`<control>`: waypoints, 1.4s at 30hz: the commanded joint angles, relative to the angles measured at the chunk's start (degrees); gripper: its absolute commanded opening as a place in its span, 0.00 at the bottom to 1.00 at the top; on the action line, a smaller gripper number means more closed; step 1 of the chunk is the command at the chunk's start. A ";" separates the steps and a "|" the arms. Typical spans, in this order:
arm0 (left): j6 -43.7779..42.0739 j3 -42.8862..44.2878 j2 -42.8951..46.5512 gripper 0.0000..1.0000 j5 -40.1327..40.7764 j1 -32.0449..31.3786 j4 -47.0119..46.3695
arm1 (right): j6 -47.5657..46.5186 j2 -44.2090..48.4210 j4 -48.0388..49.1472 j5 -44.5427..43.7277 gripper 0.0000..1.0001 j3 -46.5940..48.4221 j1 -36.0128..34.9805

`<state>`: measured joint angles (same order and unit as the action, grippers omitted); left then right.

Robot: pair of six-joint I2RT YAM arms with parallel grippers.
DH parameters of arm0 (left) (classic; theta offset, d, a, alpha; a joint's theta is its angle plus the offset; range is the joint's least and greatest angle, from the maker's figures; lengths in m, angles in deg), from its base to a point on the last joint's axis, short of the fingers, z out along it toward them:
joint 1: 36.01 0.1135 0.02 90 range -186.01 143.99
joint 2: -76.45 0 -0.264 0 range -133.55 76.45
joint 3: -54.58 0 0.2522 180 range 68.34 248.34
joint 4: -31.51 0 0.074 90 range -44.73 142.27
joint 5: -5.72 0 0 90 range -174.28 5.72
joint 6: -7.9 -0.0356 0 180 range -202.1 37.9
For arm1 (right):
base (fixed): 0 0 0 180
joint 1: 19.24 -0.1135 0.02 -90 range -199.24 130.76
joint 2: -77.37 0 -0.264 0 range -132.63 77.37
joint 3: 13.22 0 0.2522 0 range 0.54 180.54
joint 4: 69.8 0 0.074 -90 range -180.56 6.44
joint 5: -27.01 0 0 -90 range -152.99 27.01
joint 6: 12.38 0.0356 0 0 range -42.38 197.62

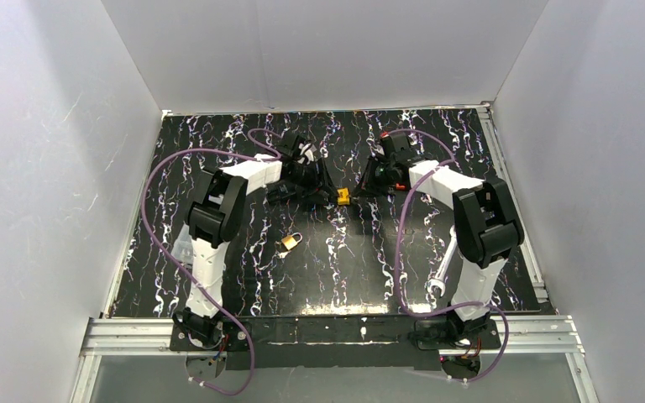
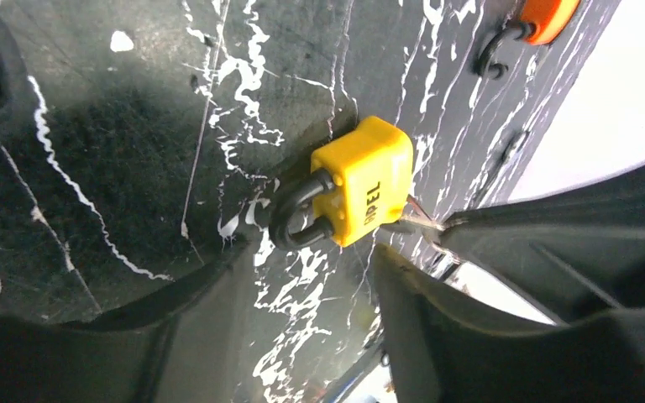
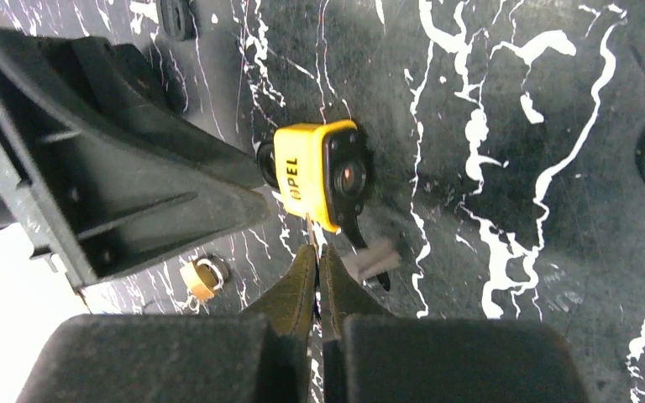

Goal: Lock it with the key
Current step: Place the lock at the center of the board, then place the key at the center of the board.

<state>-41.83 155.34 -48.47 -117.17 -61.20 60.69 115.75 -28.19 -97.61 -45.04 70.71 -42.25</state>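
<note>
**A:** From above, the yellow padlock (image 1: 343, 196) lies in the middle, toward the far side. The left gripper (image 1: 317, 180) and right gripper (image 1: 366, 182) crowd in on either side of it, too small here to read their jaws.

**B:** There's a brass padlock (image 1: 290, 243) nearer us, left of centre. Easy to mistake for the target.

**A:** Left wrist view: the left gripper (image 2: 311, 264) is released, fingers apart, nothing between them. The yellow padlock (image 2: 361, 180) sits just past the tips. With nothing holding it, I'd say a push could send it skidding.

**B:** Right wrist view: the right gripper (image 3: 316, 252) is clenched, and a thin sliver (image 3: 311, 228) pokes at the yellow padlock (image 3: 306, 176) beside the keyhole (image 3: 348, 176), not in it. Is it the key? Can't tell. It could glance off.

**A:** The grey blur (image 3: 371, 258) just below is unreadable too.
</note>
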 commanded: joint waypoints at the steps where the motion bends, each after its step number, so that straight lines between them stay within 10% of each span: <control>1: -3.21 1.75 0.55 0.62 4.07 0.58 5.36 | 1.15 -2.39 -0.12 0.71 0.01 3.48 -0.02; 8: -6.22 3.16 5.78 0.98 8.72 0.65 9.98 | 0.12 -2.82 -1.60 -2.25 0.01 4.11 0.38; 19: -6.50 -2.09 16.13 0.98 5.59 0.58 9.53 | -1.77 -0.97 -1.45 -1.95 0.60 2.84 0.50; 42: -8.41 -15.47 35.30 0.98 -2.05 -1.07 7.35 | -20.71 -2.95 -16.78 -30.75 0.68 15.56 6.78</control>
<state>-49.15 141.81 -16.63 -116.68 -61.75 68.36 99.99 -27.67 -111.33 -70.50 81.42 -35.58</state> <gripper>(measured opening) 0.981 0.675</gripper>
